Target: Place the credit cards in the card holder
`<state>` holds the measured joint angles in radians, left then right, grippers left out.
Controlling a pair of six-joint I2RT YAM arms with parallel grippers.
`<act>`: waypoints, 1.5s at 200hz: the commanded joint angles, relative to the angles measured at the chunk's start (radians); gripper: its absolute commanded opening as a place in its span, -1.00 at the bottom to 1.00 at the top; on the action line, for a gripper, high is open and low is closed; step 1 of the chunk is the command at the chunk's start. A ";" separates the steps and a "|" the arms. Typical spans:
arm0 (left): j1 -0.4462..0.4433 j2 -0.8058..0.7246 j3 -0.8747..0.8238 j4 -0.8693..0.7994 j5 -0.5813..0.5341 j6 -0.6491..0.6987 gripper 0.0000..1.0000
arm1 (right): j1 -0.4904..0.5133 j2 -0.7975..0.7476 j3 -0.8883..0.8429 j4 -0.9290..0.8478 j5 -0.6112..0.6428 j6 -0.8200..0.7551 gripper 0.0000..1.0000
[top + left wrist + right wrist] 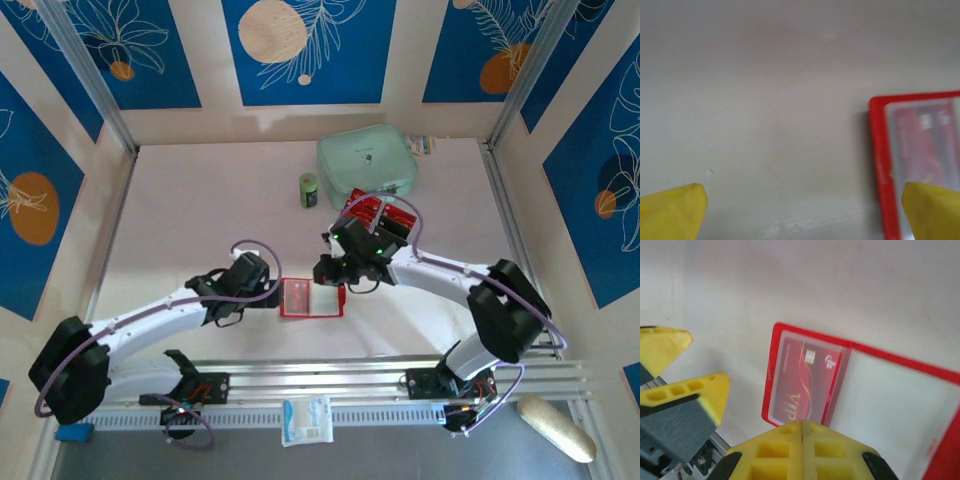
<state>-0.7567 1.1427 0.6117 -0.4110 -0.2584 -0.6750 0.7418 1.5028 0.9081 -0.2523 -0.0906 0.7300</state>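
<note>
While the white table point(200, 200) carries a mint-green pouch point(367, 165) at its far side that plays no part here, the task looks only begun. A heap of red and black credit cards point(385, 213) waits just in front of that pouch, partly under the right arm, and all of these have yet to be moved. The card holder point(328, 300) lies unfolded flat on the table between the two arms, near the front edge. From the right wrist its left clear pocket holds one red card point(807, 385) pushed well in, while the pale panel on the other side of the fold appears empty. So I judge one card done and the rest left.

Both arms reach inward from their bases, elbows out, and meet over the holder. The left gripper point(272, 292) sits low at the holder's left edge with its jaws spread wide apart. One yellow fingertip point(932, 210) overlaps the red rim and the other is out on bare table, gripping nothing. The right gripper point(802, 432) hangs just above the holder's near edge, its yellow pads pressed nearly together, most likely on a thin card.
</note>
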 commanded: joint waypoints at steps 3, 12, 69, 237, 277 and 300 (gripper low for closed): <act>0.010 -0.024 0.069 -0.036 0.051 0.006 1.00 | -0.045 -0.042 -0.010 -0.070 0.030 -0.059 -0.94; 0.010 -0.018 0.085 -0.021 0.075 0.008 1.00 | -0.061 -0.047 -0.011 -0.079 0.031 -0.073 -0.94; -0.016 0.103 0.150 0.079 0.161 -0.032 1.00 | -0.089 0.024 0.011 -0.082 -0.012 -0.110 -0.94; -0.115 0.291 0.128 0.157 0.130 -0.041 1.00 | -0.036 0.228 0.011 -0.076 0.061 -0.103 -0.99; -0.115 0.325 0.132 0.171 0.134 -0.033 1.00 | -0.033 0.256 0.002 -0.015 -0.032 -0.080 -1.00; -0.114 0.337 0.131 0.179 0.136 -0.032 1.00 | -0.034 0.266 -0.006 0.028 -0.079 -0.051 -1.00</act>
<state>-0.8608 1.4670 0.7422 -0.2539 -0.1234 -0.7246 0.7067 1.7367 0.9291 -0.2588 -0.0921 0.6445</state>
